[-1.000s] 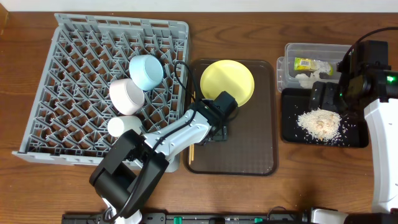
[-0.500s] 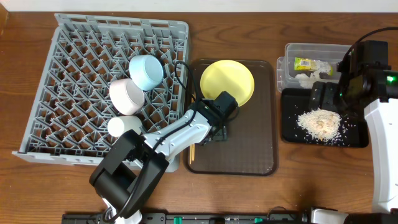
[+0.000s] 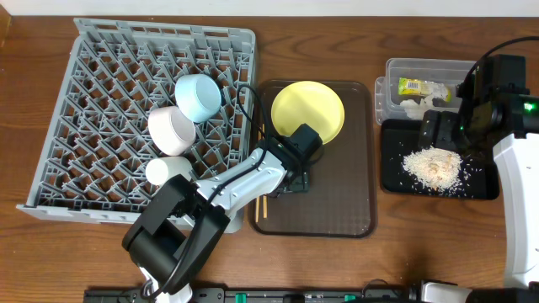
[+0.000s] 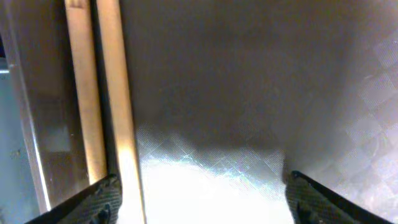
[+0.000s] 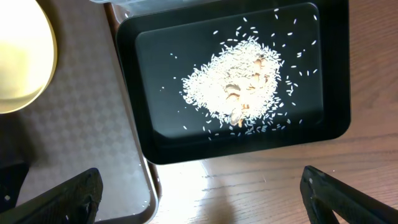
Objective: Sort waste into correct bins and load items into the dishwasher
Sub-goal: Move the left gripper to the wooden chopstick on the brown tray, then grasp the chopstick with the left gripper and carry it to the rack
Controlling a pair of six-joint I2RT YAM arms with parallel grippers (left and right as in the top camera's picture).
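On brown tray (image 3: pixel 337 210), left gripper (image 4: pixel 202 186) wide, empty, chopsticks (image 4: pixel 115 93) beside one fingertip (image 4: pixel 102 199), yellow plate (image 3: pixel 308 111) near; right gripper (image 5: pixel 199 180) wide, empty.

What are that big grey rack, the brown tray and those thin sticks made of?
Grey rack: looks like moulded plastic, matte, with a uniform lattice of pegs.
Brown tray: probably plastic; its fine diamond-textured surface glares under the light.
Sticks: apparently wood or bamboo, pale tan and unpainted.

Warm brown wood-grain table (image 3: pixel 421 236), soft overhead glare
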